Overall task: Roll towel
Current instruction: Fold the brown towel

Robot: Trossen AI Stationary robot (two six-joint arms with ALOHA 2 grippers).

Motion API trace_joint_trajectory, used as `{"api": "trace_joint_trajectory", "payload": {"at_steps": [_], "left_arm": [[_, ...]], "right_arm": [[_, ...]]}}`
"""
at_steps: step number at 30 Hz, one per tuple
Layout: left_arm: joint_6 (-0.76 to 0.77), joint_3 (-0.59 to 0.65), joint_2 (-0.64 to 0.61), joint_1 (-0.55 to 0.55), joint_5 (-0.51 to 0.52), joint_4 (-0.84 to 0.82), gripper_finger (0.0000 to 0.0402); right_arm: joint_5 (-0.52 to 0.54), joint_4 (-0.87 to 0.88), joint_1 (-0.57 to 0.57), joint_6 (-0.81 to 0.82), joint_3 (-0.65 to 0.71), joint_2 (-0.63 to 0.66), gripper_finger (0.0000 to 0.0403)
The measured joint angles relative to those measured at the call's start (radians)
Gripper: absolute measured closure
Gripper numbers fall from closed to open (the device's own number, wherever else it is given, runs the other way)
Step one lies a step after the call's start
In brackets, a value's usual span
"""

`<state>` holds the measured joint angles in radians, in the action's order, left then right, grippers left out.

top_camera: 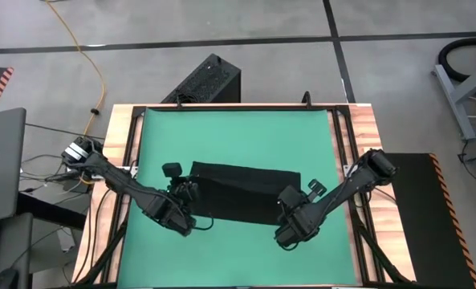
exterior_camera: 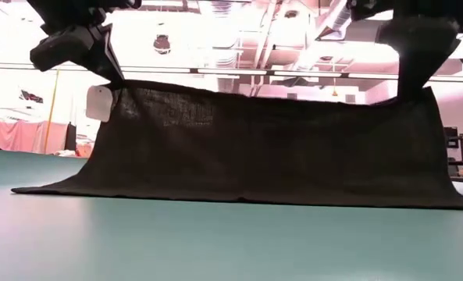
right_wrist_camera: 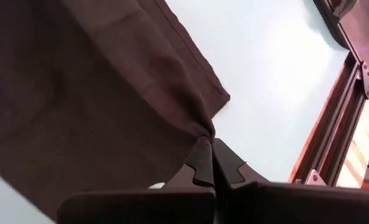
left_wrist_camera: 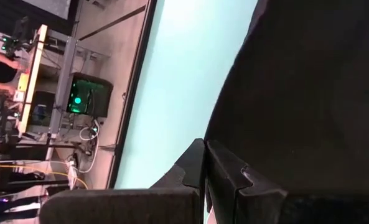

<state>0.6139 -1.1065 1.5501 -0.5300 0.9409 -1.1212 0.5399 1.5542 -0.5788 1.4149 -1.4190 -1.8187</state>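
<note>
The black towel (top_camera: 242,193) lies across the middle of the green mat (top_camera: 238,132). Its far edge is raised, and its near part rests on the mat. In the low view the towel (exterior_camera: 270,148) hangs like a curtain with its lower edge on the mat, and a small white tag (exterior_camera: 98,103) shows at one upper corner. My left gripper (top_camera: 188,227) is shut on the towel's far left corner. My right gripper (top_camera: 284,235) is shut on its far right corner. My left gripper pinches the towel's far left corner (left_wrist_camera: 224,134) between its two fingers, at the cloth's edge. The corner is lifted clear, and the cloth (left_wrist_camera: 308,93) runs down from it to the mat. My right gripper pinches the towel's far right corner (right_wrist_camera: 200,127) between its two fingers, and the cloth bunches into folds at the fingertips. The corner is lifted clear. The cloth (right_wrist_camera: 97,81) slopes away to the mat, and the top edge between the two grippers sags slightly.
A hard black ribbed box (top_camera: 208,80) stands on the floor beyond the table's far edge. Wooden borders and black rails (top_camera: 346,160) frame the mat. Bare mat lies far of the towel and along the near edge (top_camera: 238,257).
</note>
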Motion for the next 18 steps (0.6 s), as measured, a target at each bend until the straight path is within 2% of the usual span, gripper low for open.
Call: {"api": "trace_joint_trajectory", "payload": {"at_steps": [7,18], "left_arm": [[-0.029,0.004,0.000,0.015,0.015,0.021,0.0401],[-0.080,0.156,0.001,0.066,0.016,0.194,0.0401]], "right_arm": [[-0.008,-0.023,0.020,0.006,0.055,0.000,0.0403],[0.011,-0.048,0.044,-0.007,0.095,0.000,0.0403]]}}
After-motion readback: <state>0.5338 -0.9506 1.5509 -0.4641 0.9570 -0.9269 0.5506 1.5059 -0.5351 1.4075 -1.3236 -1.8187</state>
